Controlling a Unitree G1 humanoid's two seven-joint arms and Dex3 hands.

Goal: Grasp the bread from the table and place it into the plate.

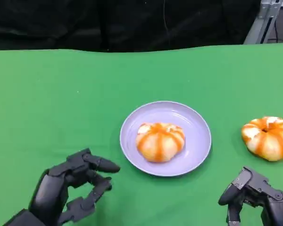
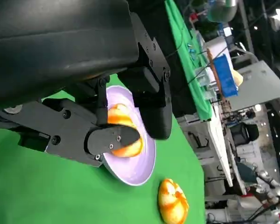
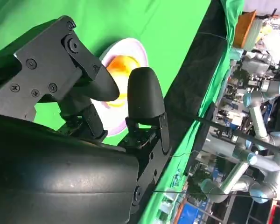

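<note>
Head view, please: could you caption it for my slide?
One bread on the plate, another bread beside it.

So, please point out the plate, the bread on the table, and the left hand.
plate [image 1: 198, 141]: head view, bare inner surface.
bread on the table [image 1: 268, 137]: head view, top.
left hand [image 1: 68, 188]: head view, middle.

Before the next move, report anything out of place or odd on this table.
Nothing is spilled or damaged. One bread lies on the plate; a second bread lies on the green table, right of the plate. Both hands, left hand and right hand, hold nothing.

Green table cloth [image 1: 61, 103], black backdrop [image 1: 108, 21] — perhaps robot arms [image 3: 263, 116] beyond.
</note>
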